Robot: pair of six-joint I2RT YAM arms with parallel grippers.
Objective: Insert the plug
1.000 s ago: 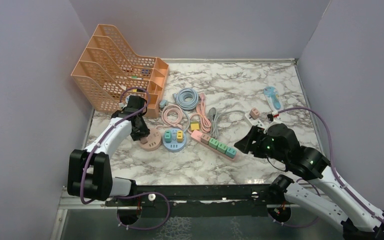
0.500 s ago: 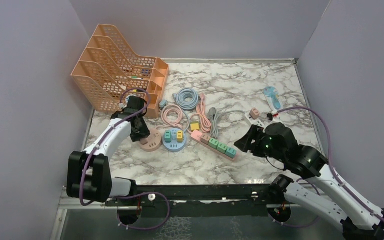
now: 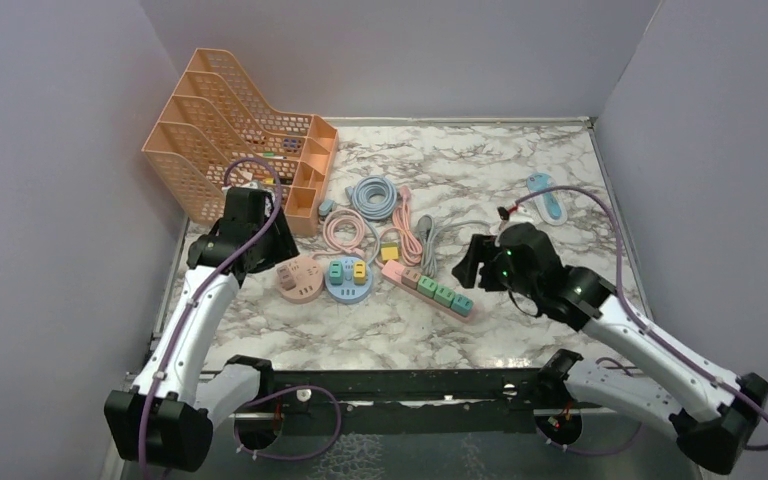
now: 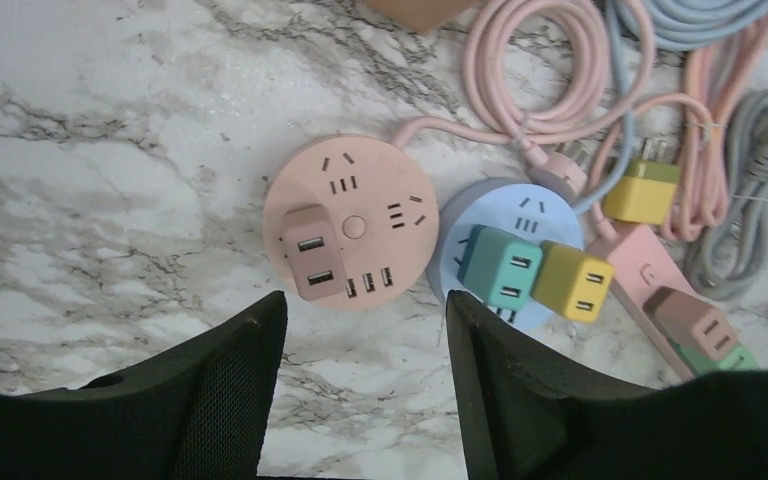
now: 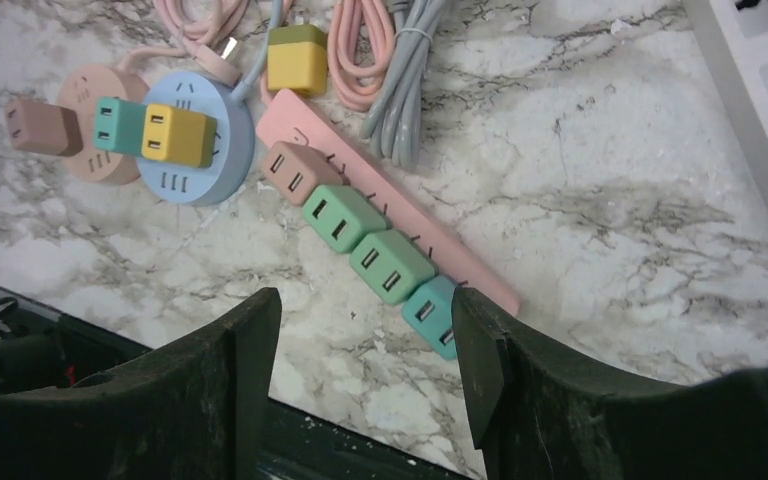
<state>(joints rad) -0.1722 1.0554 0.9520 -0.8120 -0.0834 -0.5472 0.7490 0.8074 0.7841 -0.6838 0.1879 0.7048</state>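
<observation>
Plug (image 4: 310, 265) sits in the round pink power strip, just ahead of left hand (image 4: 362, 308).

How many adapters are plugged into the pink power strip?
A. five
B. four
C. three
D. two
B. In the right wrist view the strip carries a brown adapter, two green adapters and a teal adapter, all in a row.
</observation>
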